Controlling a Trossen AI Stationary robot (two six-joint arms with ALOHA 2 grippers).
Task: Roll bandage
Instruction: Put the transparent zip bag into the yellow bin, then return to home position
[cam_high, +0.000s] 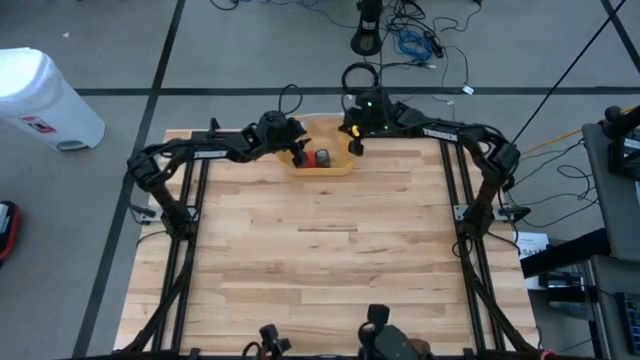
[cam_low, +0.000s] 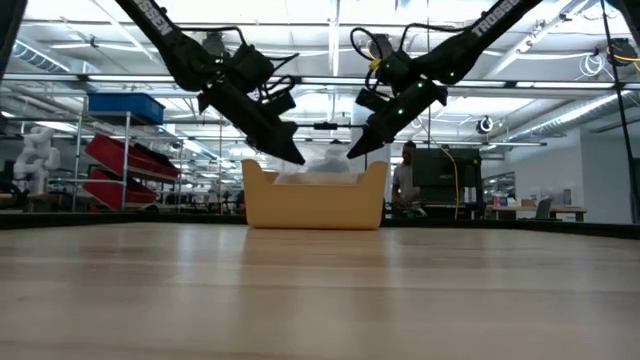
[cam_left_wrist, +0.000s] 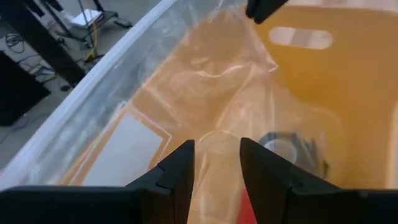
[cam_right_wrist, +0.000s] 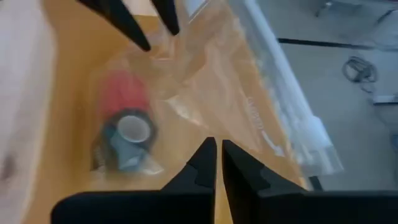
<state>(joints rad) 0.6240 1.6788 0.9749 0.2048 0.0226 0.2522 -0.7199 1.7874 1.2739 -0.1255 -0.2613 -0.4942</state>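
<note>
Bare wooden desk (cam_high: 320, 260) stretches away to the yellow bin (cam_high: 335, 166) at its far edge, where red and dark bandage rolls (cam_right_wrist: 127, 118) lie sealed in a clear plastic bag (cam_right_wrist: 249, 106). Both hands hover over it: left hand (cam_left_wrist: 216, 163) parted above the bag, right hand (cam_right_wrist: 219, 163) clenched, apparently empty. Slick film could slip free, or lifting could drag the bin.

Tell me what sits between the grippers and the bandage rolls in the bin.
A clear plastic bag encloses the bandage rolls inside the yellow bin. Left gripper and right gripper both meet its film first.
</note>
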